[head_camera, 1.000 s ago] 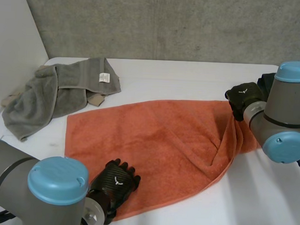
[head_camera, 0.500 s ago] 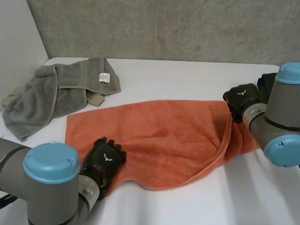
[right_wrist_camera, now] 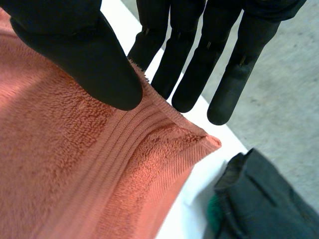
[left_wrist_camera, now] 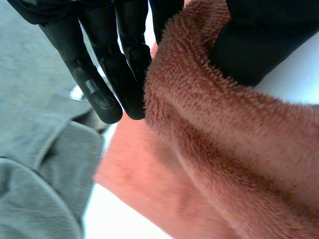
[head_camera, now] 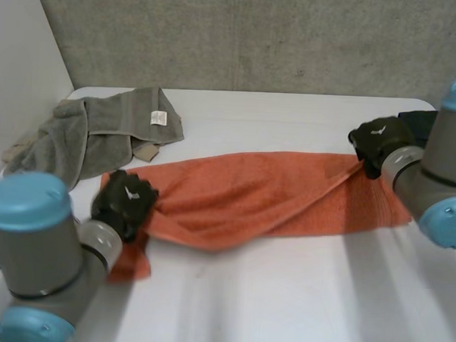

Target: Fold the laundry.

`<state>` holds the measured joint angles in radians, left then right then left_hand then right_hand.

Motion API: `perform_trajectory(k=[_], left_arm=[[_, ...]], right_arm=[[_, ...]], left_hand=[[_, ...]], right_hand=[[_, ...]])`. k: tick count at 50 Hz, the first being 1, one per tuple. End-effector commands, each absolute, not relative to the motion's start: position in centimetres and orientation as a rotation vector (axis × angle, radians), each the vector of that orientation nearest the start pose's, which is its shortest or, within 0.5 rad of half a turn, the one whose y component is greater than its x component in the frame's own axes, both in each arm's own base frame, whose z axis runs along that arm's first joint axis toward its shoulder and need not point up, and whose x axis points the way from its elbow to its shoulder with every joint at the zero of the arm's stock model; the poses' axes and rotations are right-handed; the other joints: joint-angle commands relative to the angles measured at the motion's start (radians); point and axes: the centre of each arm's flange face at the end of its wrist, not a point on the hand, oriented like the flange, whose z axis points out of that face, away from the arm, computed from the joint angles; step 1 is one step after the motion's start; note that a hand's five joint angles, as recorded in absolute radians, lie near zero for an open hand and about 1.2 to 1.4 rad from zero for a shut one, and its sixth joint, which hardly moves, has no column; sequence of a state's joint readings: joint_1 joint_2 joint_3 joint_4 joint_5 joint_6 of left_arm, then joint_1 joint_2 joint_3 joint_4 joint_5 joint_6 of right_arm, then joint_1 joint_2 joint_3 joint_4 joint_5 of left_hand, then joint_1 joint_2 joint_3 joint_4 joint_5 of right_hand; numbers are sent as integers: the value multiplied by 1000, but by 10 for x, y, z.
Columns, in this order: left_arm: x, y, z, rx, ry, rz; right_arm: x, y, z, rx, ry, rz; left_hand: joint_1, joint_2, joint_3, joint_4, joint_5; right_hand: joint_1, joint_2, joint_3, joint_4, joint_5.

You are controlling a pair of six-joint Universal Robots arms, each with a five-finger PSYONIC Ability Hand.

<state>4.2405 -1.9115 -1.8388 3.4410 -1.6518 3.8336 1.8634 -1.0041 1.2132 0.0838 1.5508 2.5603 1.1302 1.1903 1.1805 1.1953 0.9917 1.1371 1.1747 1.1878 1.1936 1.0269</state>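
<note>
**Ana:** Where was the orange towel [head_camera: 250, 195] at that moment?

**Ben:** Across the middle of the white counter [head_camera: 283, 294]. It lay as a long narrow band, with an upper layer drawn taut between the two hands.

**Ana:** And what were the hands doing?

**Ben:** The left hand [head_camera: 124, 200] had the towel's left end. Its wrist view showed the pile bunched between fingers and thumb, so it was closed on the cloth. The right hand [head_camera: 379, 141] was at the right end, toward the far side. There the thumb pressed the ribbed hem of a corner against the fingers behind it, so that was a pinch too.

**Ana:** How far along would you have put the job?

**Ben:** Early. I judged the first lengthwise fold only half made. The towel was doubled over, but the top layer was creased and not laid down. A flap of the lower layer stuck out on the near side of the left hand. The edges needed matching and the cross folds were yet to come.

**Ana:** Was there anything else waiting?

**Ben:** A grey towel [head_camera: 85, 138] lay crumpled at the far left corner, just beside the orange one's end, with a white label showing. A dark cloth [head_camera: 418, 122] sat behind the right hand, and I couldn't tell whether it was folded.
</note>
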Motion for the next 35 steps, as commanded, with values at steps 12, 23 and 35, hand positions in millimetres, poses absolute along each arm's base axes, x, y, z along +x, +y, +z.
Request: perform_trajectory(k=[12,23,35], left_arm=[[-215,-279,269,1113,2195,-2021],[-237,-359,235,1168,2244,-1865],[-253,-398,402,752,1622,-2652]], right_arm=[[227,-289,287,-1502,2320,-1891],[255,-355,230,-1407,2335,-2035],[255,-428,382,-451,1454,-3086]], left_hand=[[266,206,216,201,230],[266,206,216,201,230],[266,206,216,201,230]], right_hand=[[259,222,208,203,195],[259,222,208,203,195],[259,222,208,203,195]])
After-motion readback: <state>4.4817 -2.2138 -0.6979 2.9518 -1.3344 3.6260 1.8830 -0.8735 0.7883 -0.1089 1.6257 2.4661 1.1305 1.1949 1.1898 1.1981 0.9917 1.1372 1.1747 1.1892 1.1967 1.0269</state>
